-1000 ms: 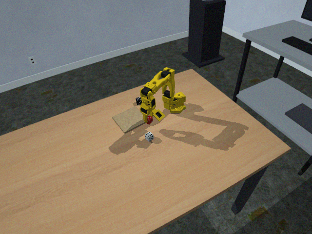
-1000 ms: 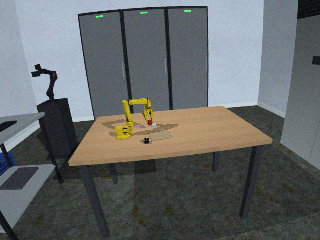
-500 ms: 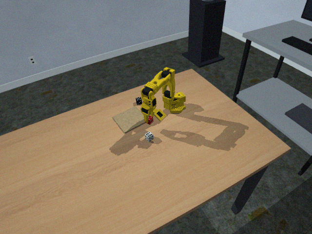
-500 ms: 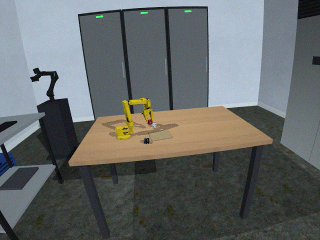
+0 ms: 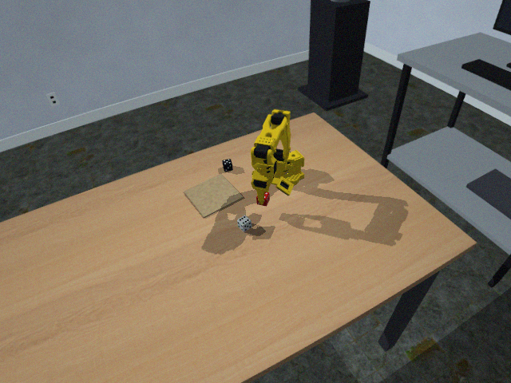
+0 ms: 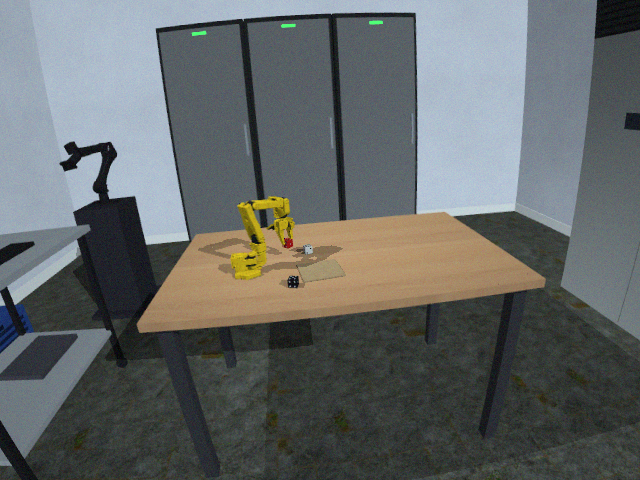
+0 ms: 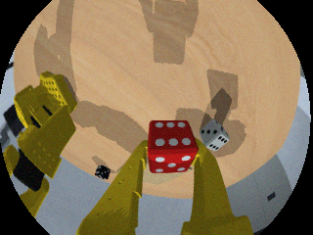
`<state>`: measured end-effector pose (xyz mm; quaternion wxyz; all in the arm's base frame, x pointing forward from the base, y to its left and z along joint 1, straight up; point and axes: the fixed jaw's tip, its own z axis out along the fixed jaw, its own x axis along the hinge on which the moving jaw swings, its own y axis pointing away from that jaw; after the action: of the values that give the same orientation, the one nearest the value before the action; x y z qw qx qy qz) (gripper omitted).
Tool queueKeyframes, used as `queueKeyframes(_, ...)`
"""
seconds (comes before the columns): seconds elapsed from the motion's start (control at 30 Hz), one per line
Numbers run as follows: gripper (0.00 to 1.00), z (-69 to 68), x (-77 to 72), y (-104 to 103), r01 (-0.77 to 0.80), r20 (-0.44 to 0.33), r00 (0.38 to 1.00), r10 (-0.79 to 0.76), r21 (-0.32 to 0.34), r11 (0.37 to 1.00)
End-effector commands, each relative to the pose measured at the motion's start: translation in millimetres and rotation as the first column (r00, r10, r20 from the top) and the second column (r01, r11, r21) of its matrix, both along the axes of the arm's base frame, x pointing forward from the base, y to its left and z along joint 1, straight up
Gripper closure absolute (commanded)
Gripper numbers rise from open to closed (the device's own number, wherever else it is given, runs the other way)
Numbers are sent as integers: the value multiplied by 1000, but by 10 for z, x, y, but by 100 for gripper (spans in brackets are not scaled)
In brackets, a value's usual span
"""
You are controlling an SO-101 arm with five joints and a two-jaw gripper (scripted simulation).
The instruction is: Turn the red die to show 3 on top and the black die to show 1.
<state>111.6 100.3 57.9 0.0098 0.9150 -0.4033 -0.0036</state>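
Observation:
My gripper [image 5: 263, 199] is shut on the red die [image 5: 265, 199] and holds it above the bare table, just right of the mat [image 5: 213, 194]. In the wrist view the red die [image 7: 172, 147] sits between the two yellow fingers, with several white pips on each face that shows. It also shows in the exterior view [image 6: 288, 242]. The white die [image 5: 244, 223] lies flat on the table in front of the mat, off it, and appears in the wrist view [image 7: 214, 136]. The black die [image 5: 227, 164] lies on the table behind the mat, off it.
The arm's yellow base [image 5: 291, 173] stands right of the mat. A grey shelf unit [image 5: 461, 124] stands beyond the table's right edge and a dark pedestal [image 5: 336, 49] behind the table.

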Motion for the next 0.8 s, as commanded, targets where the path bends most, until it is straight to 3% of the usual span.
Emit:
queueKeyframes(0.0,100,37,-100,103,-98,39,995,96,37,995)
queueKeyframes(0.2,100,21,-185,130,-153,39,988,151,37,988)
queueKeyframes(0.77,100,21,-187,130,-154,39,988,152,37,987)
